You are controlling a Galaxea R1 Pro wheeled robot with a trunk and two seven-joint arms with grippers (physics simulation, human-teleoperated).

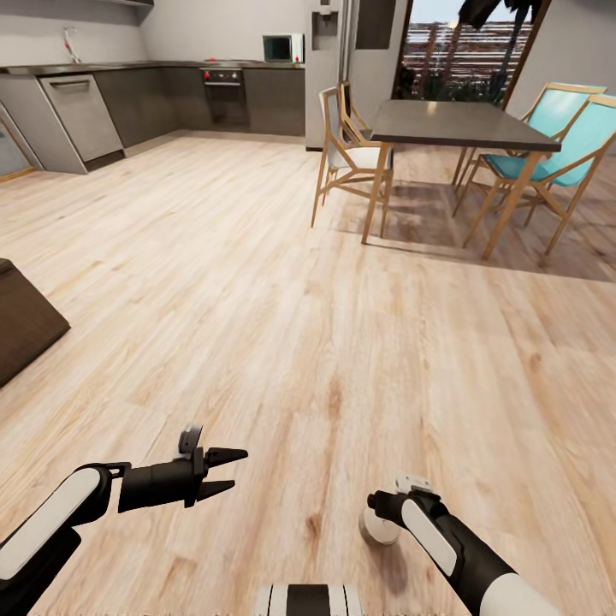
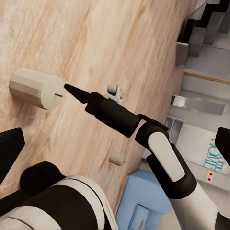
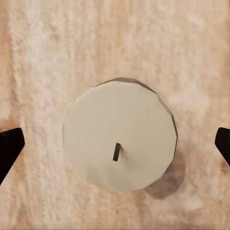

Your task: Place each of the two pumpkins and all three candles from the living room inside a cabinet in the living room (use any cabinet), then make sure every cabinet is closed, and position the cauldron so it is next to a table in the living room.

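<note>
Head view: the left gripper (image 1: 224,472) hangs above the light wood plank floor (image 1: 282,299), jaws spread with nothing between them. The right gripper (image 1: 387,512) points down at a short cream-beige cylindrical candle (image 1: 375,527) standing on the floor directly beneath it; the jaw state cannot be told here. A dark rectangular dining table (image 1: 458,124) with wooden chairs stands well beyond both jaws.

Left wrist view: the right gripper's black fingers (image 2: 76,92) are just above the candle (image 2: 36,88), short of it. A second, smaller-looking cream candle (image 2: 116,159) stands on the floor, well apart.

Right wrist view: the candle (image 3: 120,135), wick upward, sits centred between the spread jaws, untouched by either.
</note>
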